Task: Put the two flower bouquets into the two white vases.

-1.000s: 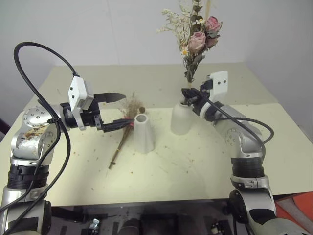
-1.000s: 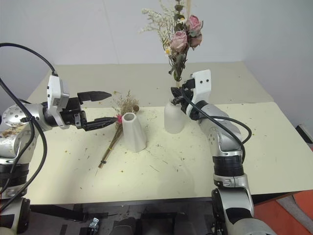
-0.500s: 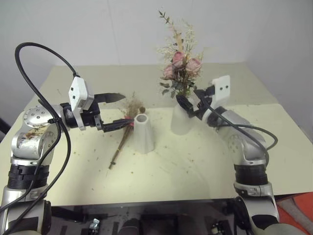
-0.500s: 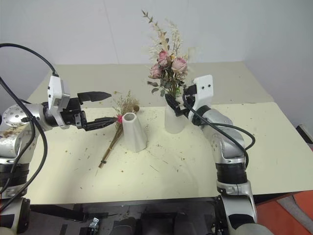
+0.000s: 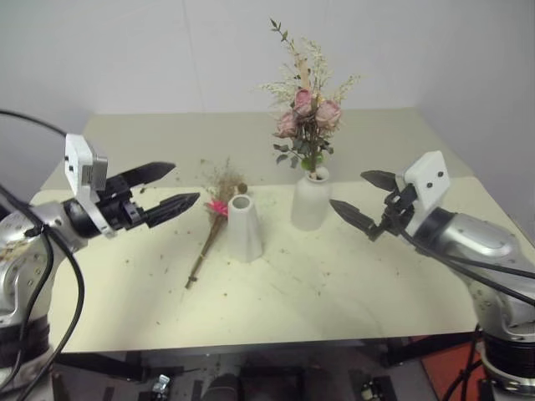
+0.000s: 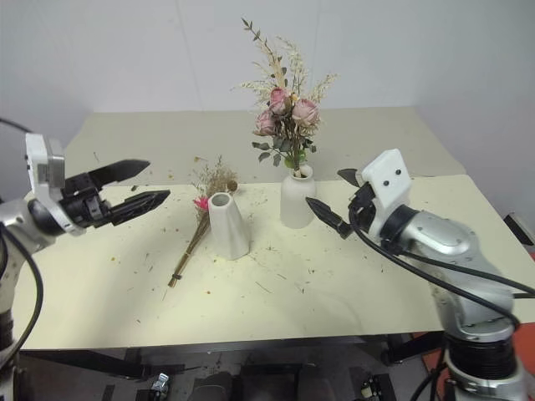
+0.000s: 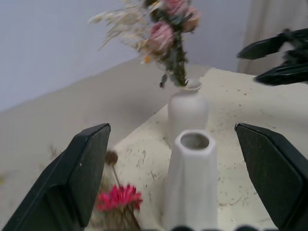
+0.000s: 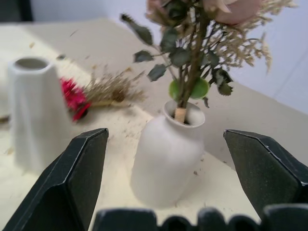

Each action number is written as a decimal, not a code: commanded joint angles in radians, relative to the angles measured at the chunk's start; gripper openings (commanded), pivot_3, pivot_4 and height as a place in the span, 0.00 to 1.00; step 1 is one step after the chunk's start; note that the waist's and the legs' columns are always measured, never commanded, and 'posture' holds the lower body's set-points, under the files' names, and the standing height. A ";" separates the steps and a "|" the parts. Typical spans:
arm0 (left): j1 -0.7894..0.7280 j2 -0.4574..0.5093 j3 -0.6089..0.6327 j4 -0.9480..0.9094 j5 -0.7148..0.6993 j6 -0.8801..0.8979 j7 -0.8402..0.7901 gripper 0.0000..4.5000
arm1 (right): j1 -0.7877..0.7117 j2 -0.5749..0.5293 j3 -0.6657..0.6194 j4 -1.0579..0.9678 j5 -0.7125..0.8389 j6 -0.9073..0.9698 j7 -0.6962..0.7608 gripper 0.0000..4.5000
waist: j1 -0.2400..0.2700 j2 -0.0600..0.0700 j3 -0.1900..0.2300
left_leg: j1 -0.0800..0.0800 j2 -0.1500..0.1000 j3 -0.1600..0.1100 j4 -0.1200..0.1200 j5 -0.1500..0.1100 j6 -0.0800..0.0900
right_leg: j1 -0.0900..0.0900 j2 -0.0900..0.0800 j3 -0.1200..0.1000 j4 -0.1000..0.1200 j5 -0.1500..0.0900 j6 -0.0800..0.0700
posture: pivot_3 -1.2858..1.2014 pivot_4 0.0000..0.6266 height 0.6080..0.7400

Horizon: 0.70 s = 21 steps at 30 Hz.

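The rose bouquet [image 5: 306, 117] stands upright in the round white vase [image 5: 310, 200] near the table's middle. To its left stands the cone vase [image 5: 243, 227], nothing in it. The dry grass bouquet with a pink daisy [image 5: 212, 221] lies flat on the table against the cone vase's left side. My left gripper [image 5: 167, 188] hovers open left of the grass bouquet, fingers pointing toward it, nothing held. My right gripper [image 5: 362, 200] is open to the right of the round vase, apart from it. The right wrist view looks at the round vase [image 8: 168, 154] and cone vase [image 8: 36, 113].
The pale yellow table [image 5: 334, 284] is sprinkled with dry plant bits. A white wall rises behind it. Bare tabletop lies in front of the vases and to both sides.
My right gripper opened and let go of the rose bouquet, which dropped down into the round vase, then pulled back to the right. My left gripper drew back left from the grass bouquet.
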 commanded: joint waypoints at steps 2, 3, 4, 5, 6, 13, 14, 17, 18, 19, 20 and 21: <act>0.026 0.037 -0.037 -0.221 0.030 0.255 0.288 1.00 | -0.030 -0.093 -0.048 -0.005 0.094 0.036 0.119 0.99 | 0.008 -0.001 0.001 | 0.000 0.000 0.000 0.000 0.000 0.000 | 0.000 0.000 0.000 0.000 0.000 0.000 | 0.52 0.24 1.00; 0.013 0.034 -0.037 -0.251 0.012 0.322 0.337 1.00 | -0.034 -0.117 -0.050 -0.002 0.115 0.036 0.155 0.99 | 0.011 -0.001 0.001 | 0.000 0.000 0.000 0.000 0.000 0.000 | 0.000 0.000 0.000 0.000 0.000 0.000 | 0.52 0.24 1.00; -0.010 0.033 -0.028 -0.267 -0.023 0.409 0.375 1.00 | -0.040 -0.138 -0.050 -0.001 0.139 0.034 0.191 0.99 | 0.013 -0.002 0.001 | 0.000 0.000 0.000 0.000 0.000 0.000 | 0.000 0.000 0.000 0.000 0.000 0.000 | 0.52 0.24 1.00; -0.034 0.029 -0.020 -0.283 -0.046 0.490 0.409 1.00 | -0.049 -0.152 -0.049 0.001 0.163 0.038 0.217 0.99 | 0.015 -0.002 0.001 | 0.000 0.000 0.000 0.000 0.000 0.000 | 0.000 0.000 0.000 0.000 0.000 0.000 | 0.52 0.24 1.00; -0.055 0.025 -0.014 -0.292 -0.062 0.557 0.433 1.00 | -0.057 -0.162 -0.046 0.004 0.180 0.043 0.232 0.99 | 0.018 -0.003 0.001 | 0.000 0.000 0.000 0.000 0.000 0.000 | 0.000 0.000 0.000 0.000 0.000 0.000 | 0.52 0.24 1.00; -0.199 -0.006 -0.146 -0.180 -0.018 0.831 0.525 1.00 | -0.137 -0.174 0.044 0.030 0.203 0.046 0.281 0.99 | 0.023 -0.003 0.002 | 0.000 -0.001 0.001 0.000 0.000 0.000 | 0.000 0.001 0.000 0.000 0.000 0.001 | 0.52 0.24 1.00; -0.219 -0.018 -0.171 -0.150 -0.014 0.835 0.531 1.00 | -0.147 -0.170 0.057 0.033 0.198 0.045 0.279 0.99 | 0.025 -0.003 0.002 | 0.000 -0.001 0.001 0.000 0.000 0.000 | 0.000 0.000 0.000 0.001 0.000 0.001 | 0.52 0.24 1.00; -0.281 -0.054 -0.226 -0.070 0.005 0.836 0.529 1.00 | -0.166 -0.161 0.077 0.038 0.193 0.047 0.265 0.99 | 0.027 -0.005 0.002 | 0.000 -0.001 0.001 0.000 0.000 0.000 | 0.000 0.000 0.000 0.000 0.000 -0.001 | 0.52 0.24 1.00; -0.303 -0.062 -0.245 -0.038 0.020 0.836 0.530 1.00 | -0.169 -0.159 0.080 0.037 0.192 0.051 0.257 0.99 | 0.028 -0.005 0.003 | -0.001 -0.002 0.000 0.000 0.000 0.000 | -0.001 0.000 0.000 0.000 0.003 -0.005 | 0.52 0.24 1.00; -0.324 -0.069 -0.269 0.000 0.039 0.829 0.530 1.00 | -0.169 -0.158 0.082 0.034 0.190 0.053 0.248 0.99 | 0.028 -0.006 0.003 | -0.001 -0.002 0.000 0.000 0.000 0.000 | -0.001 0.000 0.000 0.000 0.004 -0.007 | 0.52 0.24 1.00; -0.344 -0.078 -0.285 0.038 0.053 0.820 0.525 1.00 | -0.168 -0.157 0.082 0.031 0.191 0.056 0.241 0.99 | 0.029 -0.006 0.003 | -0.002 -0.002 0.000 0.000 0.000 0.000 | -0.001 0.000 0.000 -0.001 0.004 -0.007 | 0.52 0.24 1.00; -0.362 -0.085 -0.300 0.076 0.062 0.810 0.516 1.00 | -0.167 -0.157 0.081 0.027 0.193 0.059 0.234 0.99 | 0.029 -0.006 0.003 | -0.002 -0.002 0.000 0.000 0.000 0.000 | -0.001 0.000 0.000 -0.001 0.004 -0.007 | 0.52 0.24 1.00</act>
